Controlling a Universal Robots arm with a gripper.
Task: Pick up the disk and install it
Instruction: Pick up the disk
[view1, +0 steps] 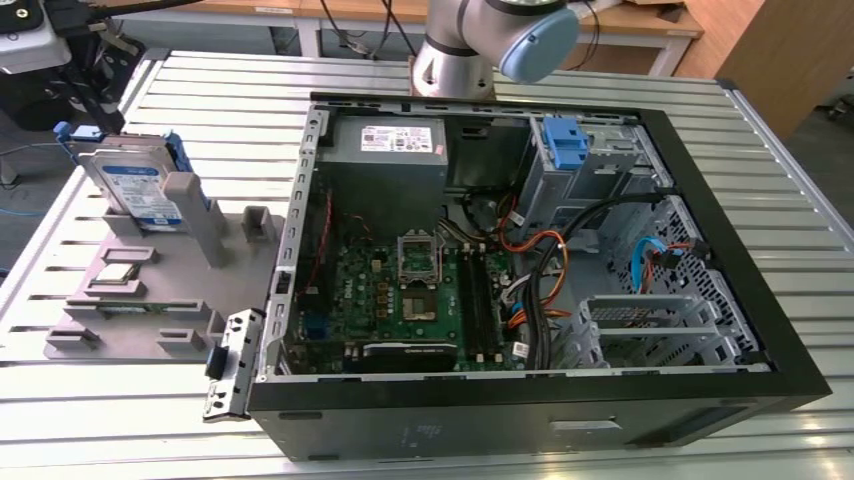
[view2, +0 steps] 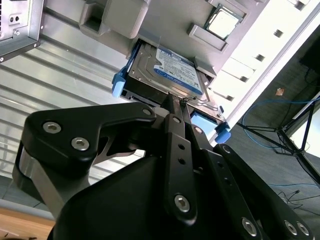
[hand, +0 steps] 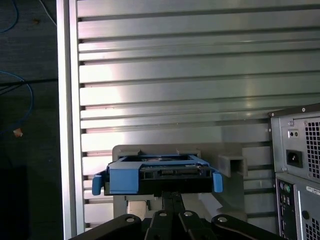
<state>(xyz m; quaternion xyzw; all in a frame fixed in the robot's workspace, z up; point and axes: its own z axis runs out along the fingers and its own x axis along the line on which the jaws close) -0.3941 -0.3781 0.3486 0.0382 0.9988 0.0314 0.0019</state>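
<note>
the disk (view1: 134, 190) stands on edge, leaning, in a slot of the grey holder (view1: 147, 295), not lifted out. the holder lies on the slatted metal table (view1: 120, 440) just beside the open computer case (view1: 534, 405), on the exterior view's left of the case. blue rails clip the disk's sides and its blue-and-white label shows. inside the case, a blue bracket (view1: 565, 140) sits in the drive cage at the far corner, near the grey power supply (view1: 387, 140). the arm (view1: 467, 50) rises just behind the case's far wall. in both wrist views the gripper (view2: 176, 100) (hand: 172, 197) is clenched: its 2 black fingers lie pressed together with nothing between them, lined up with the disk's edge. whether the tips touch the disk cannot be told
</note>
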